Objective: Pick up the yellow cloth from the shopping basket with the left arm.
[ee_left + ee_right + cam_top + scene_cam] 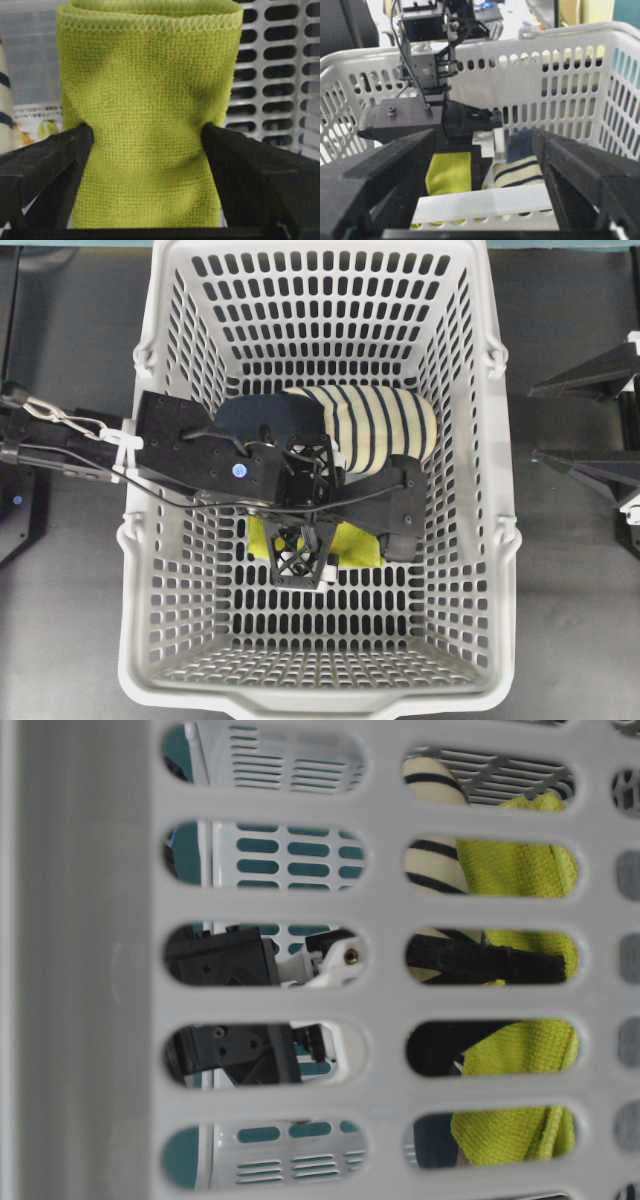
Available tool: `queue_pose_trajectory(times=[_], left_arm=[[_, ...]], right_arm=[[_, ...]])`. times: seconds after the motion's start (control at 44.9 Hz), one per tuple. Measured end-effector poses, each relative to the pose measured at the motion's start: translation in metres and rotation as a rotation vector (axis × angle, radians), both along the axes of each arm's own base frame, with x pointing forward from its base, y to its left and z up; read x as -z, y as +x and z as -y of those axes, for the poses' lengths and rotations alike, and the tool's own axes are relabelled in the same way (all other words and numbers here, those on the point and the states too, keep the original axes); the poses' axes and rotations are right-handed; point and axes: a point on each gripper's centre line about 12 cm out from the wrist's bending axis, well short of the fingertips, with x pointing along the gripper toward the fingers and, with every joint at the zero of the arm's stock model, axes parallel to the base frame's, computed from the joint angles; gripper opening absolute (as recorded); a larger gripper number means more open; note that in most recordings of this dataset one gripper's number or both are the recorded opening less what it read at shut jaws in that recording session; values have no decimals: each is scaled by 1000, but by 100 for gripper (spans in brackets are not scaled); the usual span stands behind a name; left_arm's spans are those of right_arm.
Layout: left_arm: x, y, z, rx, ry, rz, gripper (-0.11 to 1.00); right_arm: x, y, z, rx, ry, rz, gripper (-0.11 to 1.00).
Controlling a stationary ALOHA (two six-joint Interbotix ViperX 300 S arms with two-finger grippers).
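The yellow cloth lies low in the middle of the light-grey shopping basket. My left gripper reaches in from the left and is shut on it. In the left wrist view both black fingers press into the sides of the yellow cloth, which stands up between them at my left gripper. Through the basket wall the yellow cloth shows as a tall strip. My right gripper is open and empty outside the basket's right side.
A cream-and-navy striped slipper lies just behind the cloth, partly under the left arm. A clear plastic box with a printed label sits beside the cloth. The right wrist view looks over the basket rim at the cloth and slipper.
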Motion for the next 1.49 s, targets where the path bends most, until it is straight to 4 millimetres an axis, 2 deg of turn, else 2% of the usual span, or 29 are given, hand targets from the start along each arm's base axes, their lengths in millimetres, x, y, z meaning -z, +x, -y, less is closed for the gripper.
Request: queue_pose_trajectory(times=[0.089,0.156,0.29,0.357,0.401,0.513,0.646,0.891,1.114,1.248,1.493], left_arm=[[1,-2,-1,-3,0,-3,81],[1,-2,-2,-5,0,-5,72],[1,-3,1,10,3,-3,34],[2,-3,2,19,6,-9,19],[1,-3,2,16,6,-12,15],[-5,-3,2,19,8,-15,15],[-28,-4,0,13,9,-12,15],[-106,2,2,9,4,42,15],[-177,-4,7,14,0,75,15],[-196,-10,3,6,1,71,15],[-201,-11,-3,-6,5,63,15]], right_arm=[[1,0,0,0,0,-2,74],[1,0,0,-1,0,-3,74],[1,0,0,0,-1,-3,74],[2,0,0,-2,-1,-5,74],[1,0,0,0,-1,-3,74],[3,0,0,0,-1,-6,74],[3,0,0,0,0,-6,74],[2,-1,0,0,-1,-3,74],[0,-3,0,0,-2,6,74],[-1,-3,0,0,-1,12,74],[-2,-4,0,0,-2,18,74]])
